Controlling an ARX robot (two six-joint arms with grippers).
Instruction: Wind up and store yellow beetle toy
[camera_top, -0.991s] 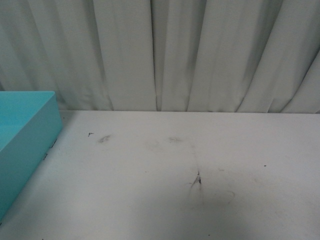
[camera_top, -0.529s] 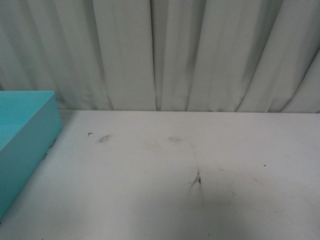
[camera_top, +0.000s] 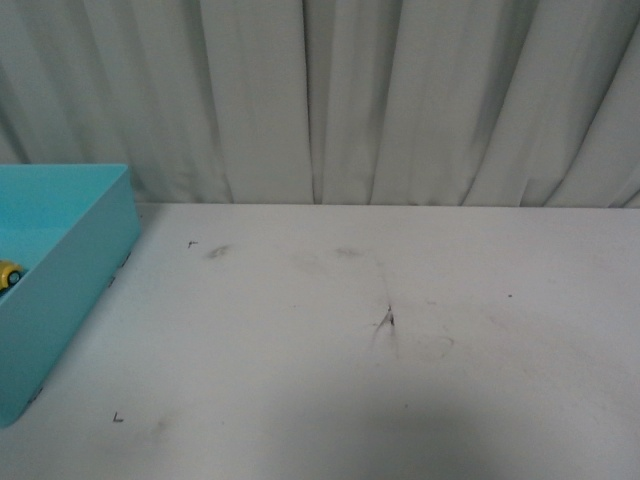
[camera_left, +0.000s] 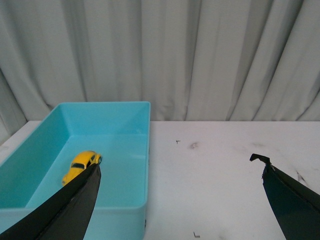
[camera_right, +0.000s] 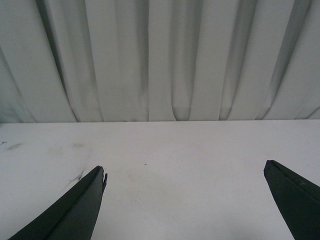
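A white table (camera_top: 400, 380) with dark scuffs runs back to a pale curtain (camera_top: 350, 100). The turquoise box (camera_left: 135, 150) sits open-topped at the table's left edge. The left end effector (camera_left: 180, 195) is held back short of the box's near wall, fingers spread wide and empty. The right end effector (camera_right: 185, 200), also spread and empty, is over bare table well away from the box. The beetle (camera_left: 80, 165) lies on the box's floor.

White table (camera_top: 400, 400) (scuffed, dark smudges); turquoise box (camera_left: 142, 165) at its left edge; pleated grey curtain (camera_top: 350, 100) behind.
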